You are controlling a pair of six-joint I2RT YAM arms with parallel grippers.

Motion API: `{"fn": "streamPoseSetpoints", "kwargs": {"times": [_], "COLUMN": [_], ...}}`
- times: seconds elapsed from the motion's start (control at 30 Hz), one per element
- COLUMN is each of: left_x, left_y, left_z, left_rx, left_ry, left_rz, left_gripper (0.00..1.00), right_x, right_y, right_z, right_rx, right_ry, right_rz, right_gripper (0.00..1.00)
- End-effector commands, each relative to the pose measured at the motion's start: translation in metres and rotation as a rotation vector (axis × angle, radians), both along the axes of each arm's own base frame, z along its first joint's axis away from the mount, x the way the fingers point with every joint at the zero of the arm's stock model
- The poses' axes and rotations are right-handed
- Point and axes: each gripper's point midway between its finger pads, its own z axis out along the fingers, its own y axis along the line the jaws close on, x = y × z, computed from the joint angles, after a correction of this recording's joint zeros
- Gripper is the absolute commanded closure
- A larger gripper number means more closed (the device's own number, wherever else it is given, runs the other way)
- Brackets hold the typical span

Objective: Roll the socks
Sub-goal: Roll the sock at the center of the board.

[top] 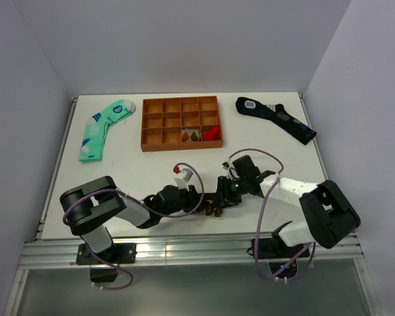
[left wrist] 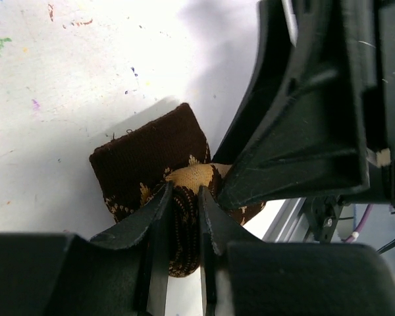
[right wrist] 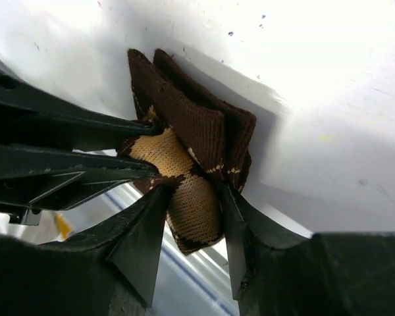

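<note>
The socks are a brown argyle bundle, rolled up at the front middle of the table between both arms. In the left wrist view my left gripper is shut on a fold of the socks, pinching the dark patterned fabric. The right gripper's black finger presses in from the right there. In the right wrist view my right gripper stands open, its fingers on either side of the tan end of the socks. From above, the left gripper and right gripper meet over the bundle.
An orange compartment tray with a few small items stands at the back middle. A mint-green sock lies at the back left, a black-navy sock at the back right. The table's front edge and metal rail run just in front of the bundle.
</note>
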Motion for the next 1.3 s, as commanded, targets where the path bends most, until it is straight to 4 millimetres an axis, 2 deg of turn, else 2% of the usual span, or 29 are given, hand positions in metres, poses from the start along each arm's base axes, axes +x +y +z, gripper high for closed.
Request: {"fn": "streamPoseSetpoints", "kwargs": {"times": [0.0,0.33,0.53,0.57,0.63,0.7,0.83,0.87,0.97,1.1,1.27], "left_x": [-0.062,-0.061,-0.065,-0.065,-0.066,-0.062,-0.059,-0.058,-0.058,-0.058,-0.053], "left_y": [0.070,0.099,0.111,0.112,0.116,0.115,0.119,0.119,0.117,0.118,0.118], "left_z": [-0.106,-0.115,-0.118,-0.117,-0.117,-0.113,-0.111,-0.110,-0.110,-0.112,-0.109], "left_rx": [0.414,0.471,0.491,0.493,0.506,0.498,0.542,0.556,0.581,0.607,0.633], "left_ry": [0.312,0.407,0.481,0.487,0.516,0.534,0.558,0.567,0.586,0.615,0.620], "left_rz": [-0.077,0.010,0.022,0.019,0.020,0.025,0.023,0.023,0.000,-0.016,-0.018], "left_gripper": [1.00,1.00,1.00,1.00,1.00,1.00,1.00,1.00,1.00,1.00,1.00], "right_x": [0.031,0.048,0.043,0.042,0.042,0.039,0.032,0.023,0.021,0.012,0.008], "right_y": [-0.003,-0.006,-0.004,-0.007,-0.008,-0.006,0.001,0.010,0.017,0.024,0.022], "right_z": [0.006,0.057,0.086,0.080,0.088,0.086,0.084,0.084,0.083,0.076,0.062], "right_rx": [-0.017,0.100,0.254,0.242,0.260,0.261,0.244,0.264,0.253,0.191,0.121], "right_ry": [-0.179,-0.441,-0.646,-0.663,-0.721,-0.752,-0.810,-0.814,-0.839,-0.875,-0.886], "right_rz": [-0.090,-0.178,-0.181,-0.189,-0.200,-0.212,-0.238,-0.205,-0.196,-0.178,-0.180], "right_gripper": [0.53,0.48,0.47,0.47,0.46,0.47,0.46,0.45,0.46,0.45,0.45]}}
